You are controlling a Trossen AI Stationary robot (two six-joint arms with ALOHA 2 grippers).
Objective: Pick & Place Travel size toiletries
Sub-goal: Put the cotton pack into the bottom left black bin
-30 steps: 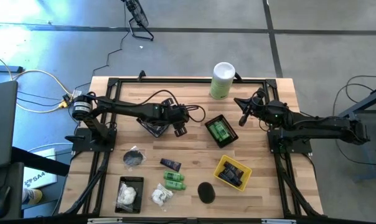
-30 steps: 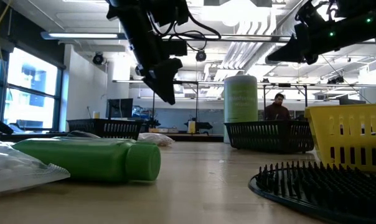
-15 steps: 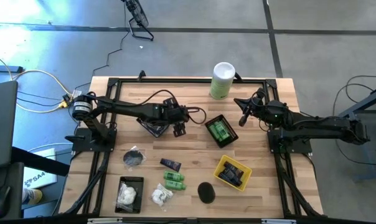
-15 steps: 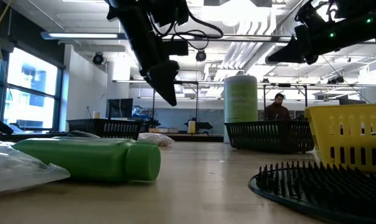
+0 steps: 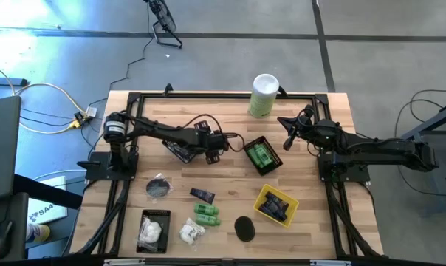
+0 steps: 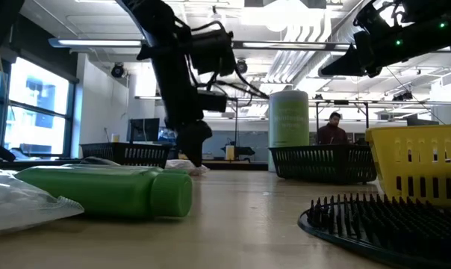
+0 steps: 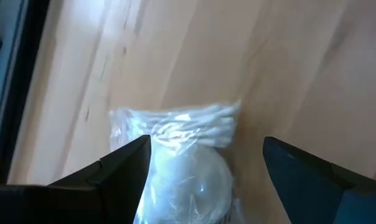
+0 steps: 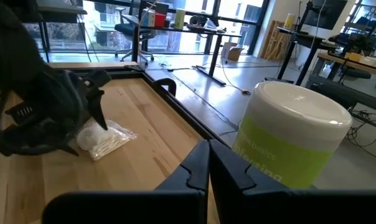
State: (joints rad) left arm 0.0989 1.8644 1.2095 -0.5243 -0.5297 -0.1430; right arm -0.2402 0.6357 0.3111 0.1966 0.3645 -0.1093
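While the left gripper (image 5: 184, 150) hangs with its fingers spread wide and empty over a white packet (image 7: 175, 146) on the table, left of the canister (image 5: 263, 95), 2 more white packets lie well below: 1 in a black tray (image 5: 153, 231) and 1 loose (image 5: 191, 233). Between those and the canister sit 1 black disc (image 5: 159, 187), 1 navy tube (image 5: 202, 195) and 2 green bottles (image 5: 206, 215). Another disc (image 5: 244, 227) lies lower. Just below the canister, a black basket (image 5: 263, 156) holds green bottles; the yellow basket (image 5: 275, 205) holds dark items. Right of the canister, the right gripper (image 5: 287, 137) hovers, pinched closed on nothing.
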